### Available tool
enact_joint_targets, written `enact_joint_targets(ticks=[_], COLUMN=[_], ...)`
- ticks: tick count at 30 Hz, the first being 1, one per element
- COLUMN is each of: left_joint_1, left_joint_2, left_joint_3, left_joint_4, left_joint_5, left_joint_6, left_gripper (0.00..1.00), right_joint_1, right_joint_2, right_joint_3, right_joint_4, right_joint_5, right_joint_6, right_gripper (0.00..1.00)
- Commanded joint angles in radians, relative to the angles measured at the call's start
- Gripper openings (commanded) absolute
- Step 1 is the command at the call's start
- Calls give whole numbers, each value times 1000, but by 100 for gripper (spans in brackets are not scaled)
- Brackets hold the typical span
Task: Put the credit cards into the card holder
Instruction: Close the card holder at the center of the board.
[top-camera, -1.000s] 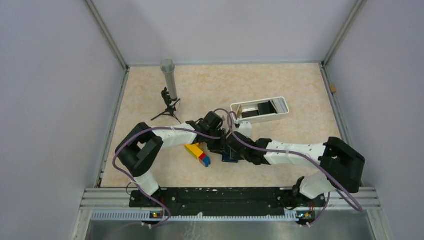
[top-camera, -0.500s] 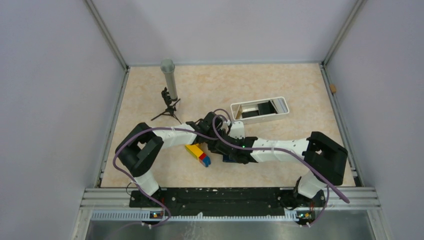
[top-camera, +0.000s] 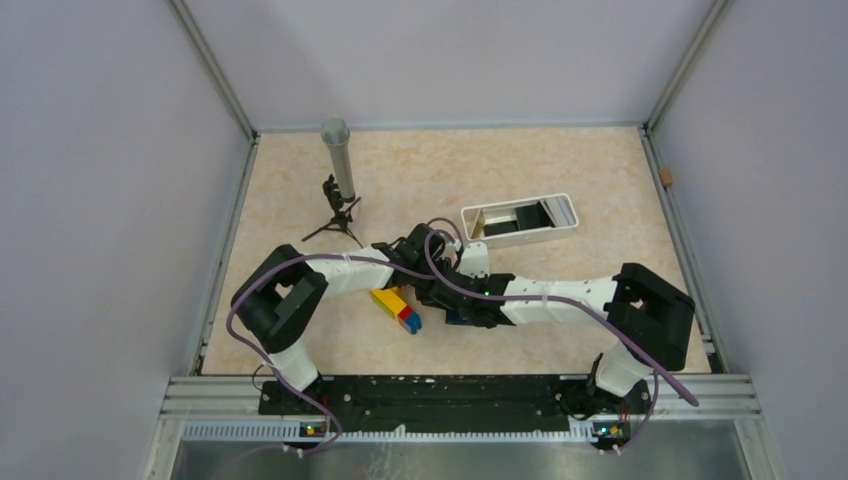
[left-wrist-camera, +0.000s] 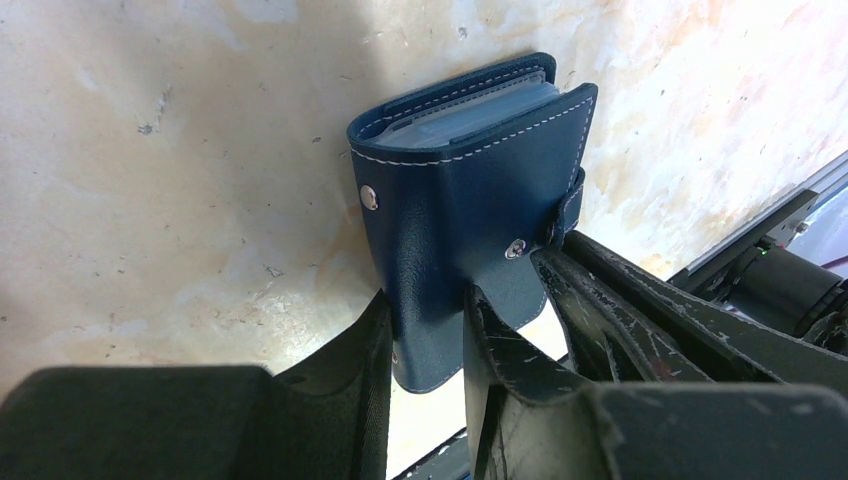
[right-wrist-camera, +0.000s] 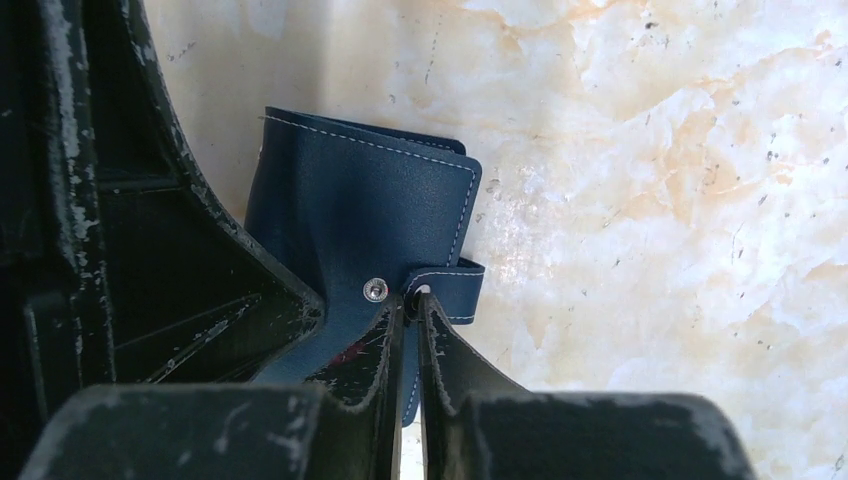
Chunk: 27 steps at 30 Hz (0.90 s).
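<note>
The card holder (left-wrist-camera: 460, 190) is a navy fold-over wallet with white stitching and snap studs, lying on the table. My left gripper (left-wrist-camera: 428, 300) is shut on its lower cover. My right gripper (right-wrist-camera: 410, 303) is shut on the card holder (right-wrist-camera: 350, 215) at its strap, beside the stud. From the left wrist its fingers (left-wrist-camera: 610, 295) show at the right. Pale grey layers (left-wrist-camera: 480, 100) show inside the fold; whether they are credit cards I cannot tell. From above, both grippers meet at mid-table over the card holder (top-camera: 460, 318), which is mostly hidden.
A block of yellow, red and blue toy bricks (top-camera: 397, 305) lies just left of the grippers. A white oblong tray (top-camera: 566, 206) with dark contents and a tan piece sits behind them. A grey cylinder on a small black tripod (top-camera: 338, 165) stands at the back left.
The right arm has drawn in leftward towards the wallet, and its jaws have closed onto the strap. The left arm has kept its grip and place.
</note>
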Motion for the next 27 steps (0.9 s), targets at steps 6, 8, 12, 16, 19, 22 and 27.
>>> enact_joint_targets(ticks=[6,8,12,16,19,22,27], left_joint_1=[-9,-8,-8,-9,-8,-8,-9], left_joint_2=[51,51,55,59,61,63,68], left_joint_3=[-34,-33,-33,-29,-23,-16,-5], left_joint_4=[-41,-41,-43,-45,-56,-66,-82], left_joint_5=[-73,-72,-71,-69,-72,-78,-88], left_joint_6=[22,22,25,29,36,41,48], left_gripper=[27,27,27,27,27,27,27], right_joint_1=[-11,-20,-50,-88,-98,-104,-106], right_joint_2=[-19,-48,-133,-188,-205,-225,-252], right_joint_3=[-27,-54,-154,-227,-256,-283,-308], right_joint_4=[59,98,239,337,385,443,490], right_joint_5=[-28,-43,-120,-179,-201,-228,-242], right_joint_6=[4,-2,-26,-35,-51,-60,-71], right_gripper=[0,0,0,0,0,0,0])
